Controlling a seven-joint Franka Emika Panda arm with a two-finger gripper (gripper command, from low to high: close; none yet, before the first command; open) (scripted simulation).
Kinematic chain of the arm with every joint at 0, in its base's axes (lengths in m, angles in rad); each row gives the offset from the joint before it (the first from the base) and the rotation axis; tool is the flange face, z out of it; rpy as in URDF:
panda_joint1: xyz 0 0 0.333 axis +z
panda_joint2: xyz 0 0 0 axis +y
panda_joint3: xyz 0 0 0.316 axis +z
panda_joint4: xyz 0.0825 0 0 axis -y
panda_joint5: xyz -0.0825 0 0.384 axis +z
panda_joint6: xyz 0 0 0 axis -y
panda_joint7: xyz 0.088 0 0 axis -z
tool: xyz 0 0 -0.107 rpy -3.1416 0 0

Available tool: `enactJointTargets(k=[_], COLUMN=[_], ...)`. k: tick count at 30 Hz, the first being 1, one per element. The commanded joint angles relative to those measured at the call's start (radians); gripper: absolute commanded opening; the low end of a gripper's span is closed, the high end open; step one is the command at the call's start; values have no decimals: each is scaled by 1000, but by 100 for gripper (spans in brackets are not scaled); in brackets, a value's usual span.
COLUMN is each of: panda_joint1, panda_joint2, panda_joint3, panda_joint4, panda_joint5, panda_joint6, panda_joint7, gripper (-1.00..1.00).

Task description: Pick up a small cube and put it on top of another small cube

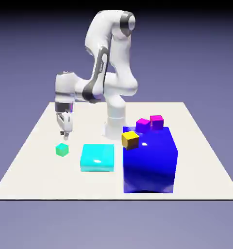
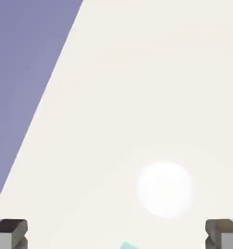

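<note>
The gripper point(image 1: 65, 130) hangs above the table point(image 1: 36, 146) with its jaws spread wide and nothing between them. In the hand view its two grey fingertips point(image 2: 9, 233) sit far apart at the bottom corners, over bare pale tabletop.

The one green cube point(image 1: 62, 150) rests on the table just below and in front of the gripper, apart from it. In the hand view only a thin sliver of it point(image 2: 129, 245) shows at the bottom edge, cut off by the frame.

Toward the exterior view's right of the green cube lies one flat cyan block point(image 1: 97, 157), near it but not touching. Further right stands one large blue block point(image 1: 150, 160), tall and glossy. Three small cubes sit on the blue block's top: one yellow cube point(image 1: 130, 139) at its near left corner, one purple cube point(image 1: 143, 124) and one magenta cube point(image 1: 157, 121) close together at its far edge. Whether those two touch cannot be told.

One white arm point(image 1: 111, 58) rises behind the blocks. Its base is partly hidden by the blue block. The hand view also shows a wedge of violet backdrop point(image 2: 21, 73) and a bright round glare spot point(image 2: 164, 188) on the table.
</note>
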Motion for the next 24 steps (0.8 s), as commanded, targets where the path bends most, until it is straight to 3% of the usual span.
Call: enactJointTargets(k=[1, 10, 17, 18, 24], panda_joint1=[-36, -324, -393, -393, -341], panda_joint2=[22, 198, 439, 439, 258], panda_joint3=[-1, -9, 127, 127, 25], panda_joint4=[3, 23, 66, 66, 33], panda_joint5=[16, 143, 342, 342, 193], panda_joint6=[-14, -127, 66, 66, -79], panda_joint7=[26, 229, 71, 71, 190], gripper=[0, 0, 0, -100, -100])
